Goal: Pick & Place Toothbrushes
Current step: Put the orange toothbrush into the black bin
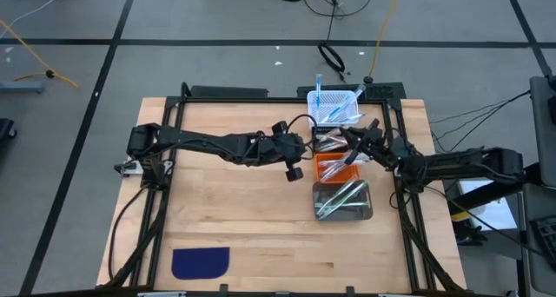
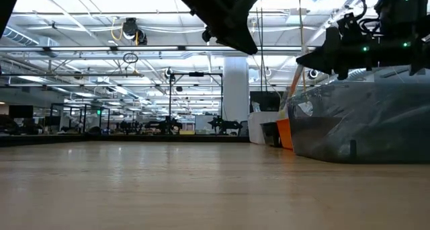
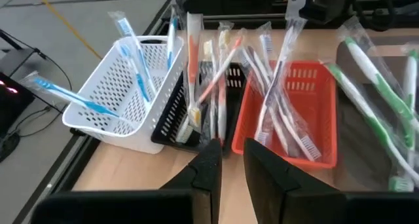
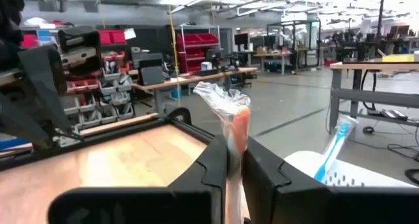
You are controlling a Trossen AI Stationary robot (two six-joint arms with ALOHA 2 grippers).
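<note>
Wrapped toothbrushes are sorted into a row of containers at the table's far right: blue ones (image 3: 134,67) in a white basket (image 3: 105,103), orange-red ones (image 3: 219,73) leaning up out of a black basket (image 3: 171,116), more lying in an orange basket (image 3: 308,86), and green ones (image 3: 370,96) in a grey bin (image 1: 343,214). My right gripper (image 4: 234,162) hovers over the black basket, shut on one orange-red toothbrush (image 1: 352,158). My left gripper (image 3: 233,164) stands on the near-left side of the black and orange baskets, slightly open, with nothing between its fingers. My right gripper pinches the clear-wrapped, orange-red toothbrush (image 4: 234,135) between its two fingers. The fingers reach out about level from the table's right and lie across it. One wrapped end sticks up past the fingers; the rest hangs slanting down (image 3: 281,73) toward the black basket.
A dark blue cloth patch (image 1: 200,262) lies flat near the table's front left. A black frame (image 1: 261,95) runs round the table's edges. The wood surface (image 1: 243,210) between the patch and the baskets is bare. Cables lie on the floor beyond the far edge.
</note>
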